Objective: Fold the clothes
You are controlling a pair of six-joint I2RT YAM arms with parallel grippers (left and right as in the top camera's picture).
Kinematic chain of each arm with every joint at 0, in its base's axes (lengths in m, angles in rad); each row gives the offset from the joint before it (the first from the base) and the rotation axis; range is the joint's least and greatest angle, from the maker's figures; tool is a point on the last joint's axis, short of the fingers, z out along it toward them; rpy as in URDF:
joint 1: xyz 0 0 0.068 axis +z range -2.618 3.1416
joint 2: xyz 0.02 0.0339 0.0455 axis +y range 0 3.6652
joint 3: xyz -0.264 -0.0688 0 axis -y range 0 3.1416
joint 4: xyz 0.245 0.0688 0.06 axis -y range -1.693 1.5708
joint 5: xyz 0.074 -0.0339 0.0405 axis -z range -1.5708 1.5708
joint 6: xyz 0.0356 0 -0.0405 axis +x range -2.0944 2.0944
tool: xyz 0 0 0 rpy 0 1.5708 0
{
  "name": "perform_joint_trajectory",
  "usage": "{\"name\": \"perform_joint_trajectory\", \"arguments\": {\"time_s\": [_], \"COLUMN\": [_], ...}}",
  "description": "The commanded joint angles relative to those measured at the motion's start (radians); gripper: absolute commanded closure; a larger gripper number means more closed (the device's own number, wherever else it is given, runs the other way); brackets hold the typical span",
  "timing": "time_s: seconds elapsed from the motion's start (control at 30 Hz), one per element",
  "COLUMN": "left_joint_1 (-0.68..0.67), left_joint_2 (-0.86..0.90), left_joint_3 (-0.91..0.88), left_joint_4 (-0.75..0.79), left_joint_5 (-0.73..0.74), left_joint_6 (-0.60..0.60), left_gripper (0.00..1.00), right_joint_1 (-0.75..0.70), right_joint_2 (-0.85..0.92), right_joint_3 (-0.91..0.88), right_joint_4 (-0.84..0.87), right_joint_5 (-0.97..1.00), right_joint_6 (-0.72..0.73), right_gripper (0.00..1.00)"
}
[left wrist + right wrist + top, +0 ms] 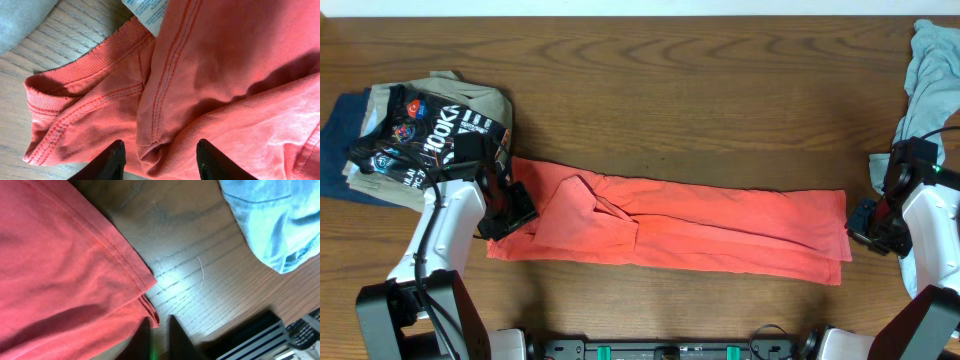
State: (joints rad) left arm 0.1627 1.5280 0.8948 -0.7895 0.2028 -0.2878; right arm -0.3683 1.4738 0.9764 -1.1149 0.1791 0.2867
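Nearest the robot, the red-orange T-shirt lay folded lengthwise into a long strip across the wooden table, neck end to the left and hem end to the right.

The left gripper sat at the neck end. Its fingers stood partly apart with a soft fold of cloth bunched between them, just below the ribbed collar. Whether they actually pinched that fold could not be told.

The right gripper was at the hem end, its jaws a narrow slit apart and clamping nothing. The stitched hem corner lay just beside the tips.

The risk, as I judged it, was an uneven next fold. If only the left end was carried over, the free hem could drag or fan apart and leave the layers skewed. A re-grasp on the right might catch just the top layer.

Just beyond the left gripper sat a stack with a black printed shirt on tan and navy garments. A wide swing there could snag it. At the far right corner, well apart, lay a pale grey garment.
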Motion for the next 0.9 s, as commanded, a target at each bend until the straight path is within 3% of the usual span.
{"name": "perform_joint_trajectory", "arguments": {"time_s": [0.0, 0.1, 0.3, 0.87], "left_joint_1": [0.004, 0.004, 0.004, 0.004], "left_joint_2": [0.004, 0.004, 0.004, 0.004], "left_joint_3": [-0.008, -0.008, -0.008, -0.008], "left_joint_4": [-0.006, -0.006, -0.003, -0.003], "left_joint_5": [-0.006, -0.006, -0.006, -0.006], "left_joint_6": [0.006, 0.006, 0.006, 0.006], "left_gripper": [0.52, 0.52, 0.51, 0.51], "right_joint_1": [-0.013, -0.013, -0.013, -0.013], "right_joint_2": [-0.01, -0.01, -0.005, 0.232], "right_joint_3": [-0.005, -0.005, -0.009, -0.01], "right_joint_4": [0.001, 0.025, 0.087, 0.162], "right_joint_5": [0.023, -0.004, -0.256, -0.247], "right_joint_6": [0.012, -0.048, -0.24, -0.285], "right_gripper": [0.71, 0.63, 0.32, 0.22]}}
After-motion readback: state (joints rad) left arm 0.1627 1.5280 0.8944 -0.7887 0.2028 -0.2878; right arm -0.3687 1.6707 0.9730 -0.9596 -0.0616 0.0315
